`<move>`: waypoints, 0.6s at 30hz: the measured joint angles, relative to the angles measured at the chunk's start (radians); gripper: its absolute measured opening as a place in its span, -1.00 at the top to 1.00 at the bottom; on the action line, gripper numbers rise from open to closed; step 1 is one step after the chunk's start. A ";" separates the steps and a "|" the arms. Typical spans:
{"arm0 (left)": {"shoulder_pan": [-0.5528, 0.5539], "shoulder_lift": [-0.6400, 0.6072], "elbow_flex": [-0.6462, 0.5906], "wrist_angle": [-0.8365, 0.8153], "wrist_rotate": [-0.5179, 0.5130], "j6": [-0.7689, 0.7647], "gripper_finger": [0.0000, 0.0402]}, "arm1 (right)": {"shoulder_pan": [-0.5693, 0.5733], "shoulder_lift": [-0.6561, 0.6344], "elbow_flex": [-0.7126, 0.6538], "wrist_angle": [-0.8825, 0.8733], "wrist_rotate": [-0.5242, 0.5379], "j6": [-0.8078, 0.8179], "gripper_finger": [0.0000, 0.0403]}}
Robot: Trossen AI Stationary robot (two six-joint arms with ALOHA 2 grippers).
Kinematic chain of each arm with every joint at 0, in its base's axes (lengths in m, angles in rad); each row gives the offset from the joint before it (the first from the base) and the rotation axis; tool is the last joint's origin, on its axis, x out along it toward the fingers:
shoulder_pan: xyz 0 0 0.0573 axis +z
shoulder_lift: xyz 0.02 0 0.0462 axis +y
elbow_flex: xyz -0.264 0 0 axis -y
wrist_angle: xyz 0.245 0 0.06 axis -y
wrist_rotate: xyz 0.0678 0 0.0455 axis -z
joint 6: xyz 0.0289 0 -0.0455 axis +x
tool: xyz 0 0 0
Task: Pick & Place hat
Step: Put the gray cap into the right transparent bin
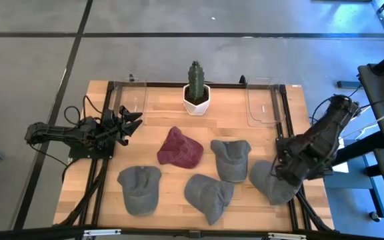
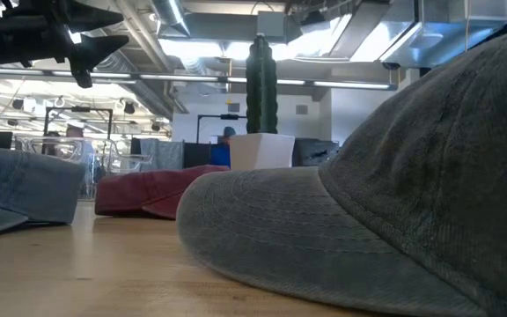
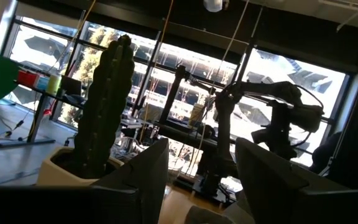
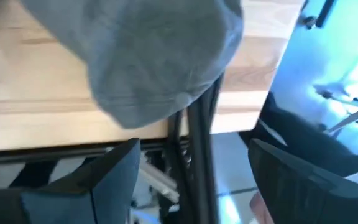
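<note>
So the right arm is bent down over the tabletop's [image 1: 245, 133] right edge, well to the right of the potted cactus [image 1: 195, 90] and nearer the front, with the right claw [image 1: 287, 168] hovering well above a grey cap [image 1: 272, 183] that lies at that front right corner. In its wrist view the two fingers [image 4: 114, 171] are spread wide with nothing between them, and the cap's crown [image 4: 160, 56] sits beyond them right at the tabletop edge. The left arm is stretched out well above the table and nearly flat along the left side, left claw [image 1: 129, 123] pointing toward the cactus, fingers apart and empty. The rest of the caps: a maroon cap [image 1: 180, 149] just in front of the cactus, a grey one [image 1: 231, 159] to its right, another grey [image 1: 207, 195] further forward, and a blue-grey cap [image 1: 139, 188] front-left of the cactus.
</note>
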 joint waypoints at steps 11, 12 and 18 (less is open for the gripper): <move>0.000 0.000 0.000 0.003 -0.024 0.000 0.10 | 0.100 -0.007 -0.230 0.219 0.018 -0.012 -0.48; 0.000 0.000 0.000 0.004 -0.035 0.000 0.10 | 0.108 -0.009 -0.247 0.242 0.009 -0.010 -0.48; 0.000 0.000 0.000 0.003 -0.079 0.000 0.10 | 0.172 -0.011 -0.346 0.372 -0.023 -0.010 -0.48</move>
